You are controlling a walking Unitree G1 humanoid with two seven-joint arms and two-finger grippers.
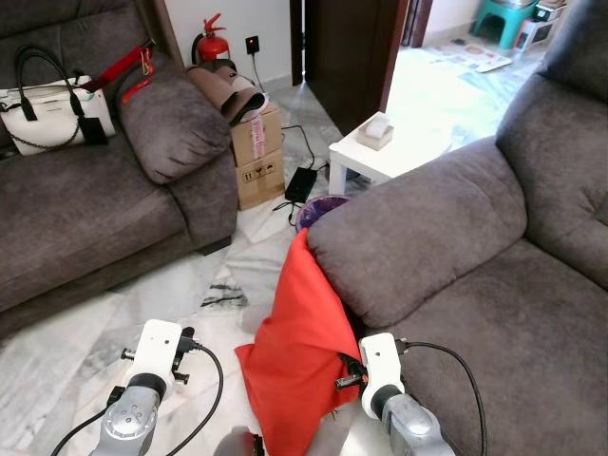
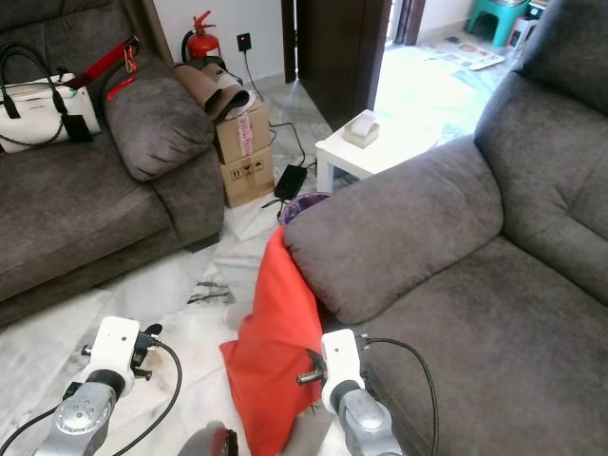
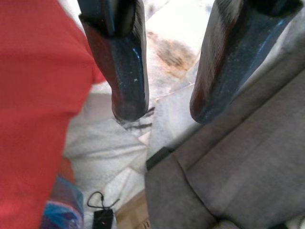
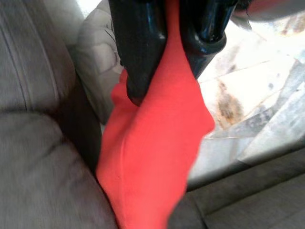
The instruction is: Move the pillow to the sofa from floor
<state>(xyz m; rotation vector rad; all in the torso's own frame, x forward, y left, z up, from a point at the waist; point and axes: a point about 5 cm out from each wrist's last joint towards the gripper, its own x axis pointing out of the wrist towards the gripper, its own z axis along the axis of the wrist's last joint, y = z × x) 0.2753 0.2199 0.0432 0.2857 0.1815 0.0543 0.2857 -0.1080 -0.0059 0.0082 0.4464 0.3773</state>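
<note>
A red pillow hangs from my right gripper beside the arm of the grey sofa on my right. My right gripper is shut on the pillow's side edge, with red cloth pinched between its black fingers. The right arm sits low beside the pillow, next to the sofa seat. My left gripper is open with nothing between its fingers, just beside the pillow and over the floor. The left arm is low on the left.
A second grey sofa at the left holds a white handbag and a grey cushion. Cardboard boxes, a fire extinguisher, a power brick with cables and a white side table stand beyond the pillow.
</note>
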